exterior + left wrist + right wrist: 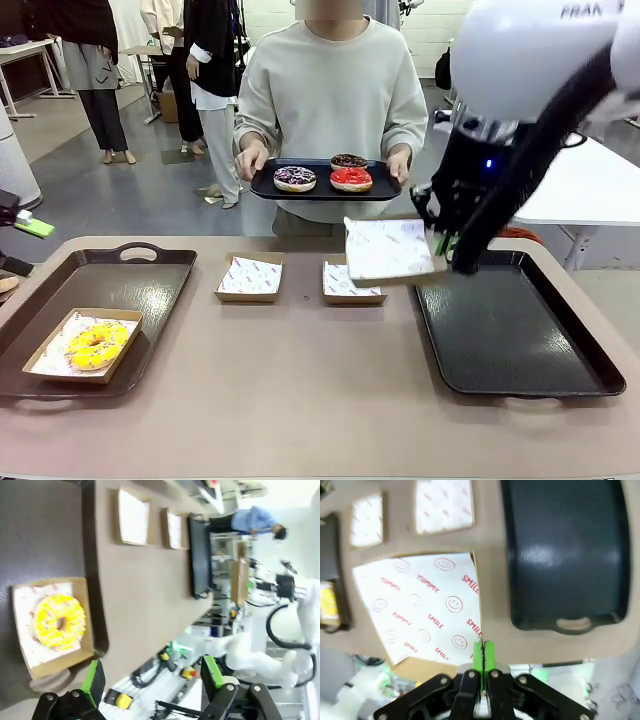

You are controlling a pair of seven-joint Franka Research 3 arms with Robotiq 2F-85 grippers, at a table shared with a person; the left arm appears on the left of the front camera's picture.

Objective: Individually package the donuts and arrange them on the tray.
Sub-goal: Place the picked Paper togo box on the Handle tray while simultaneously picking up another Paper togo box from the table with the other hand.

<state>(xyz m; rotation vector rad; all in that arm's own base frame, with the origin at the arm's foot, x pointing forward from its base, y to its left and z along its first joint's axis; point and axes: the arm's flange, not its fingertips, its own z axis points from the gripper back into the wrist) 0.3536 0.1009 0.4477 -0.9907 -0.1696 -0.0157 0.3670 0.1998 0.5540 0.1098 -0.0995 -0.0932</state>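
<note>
Right hand (pixel 482 652): pads pressed together on one edge of a paper-lined cardboard box (pixel 388 250), held tilted above the tabletop (pixel 300 390) at the far left corner of the right black tray (pixel 515 345). Left hand (pixel 152 676): fingers spread, gripping nothing. The yellow-iced donut (pixel 96 346) sits boxed on the left tray (pixel 150 280). Two more lined boxes (pixel 250 278) lie between the trays. The person's serving tray (pixel 265 186) carries the purple sprinkled donut (pixel 294 179), red donut (pixel 351 179) and chocolate donut (pixel 348 160).
</note>
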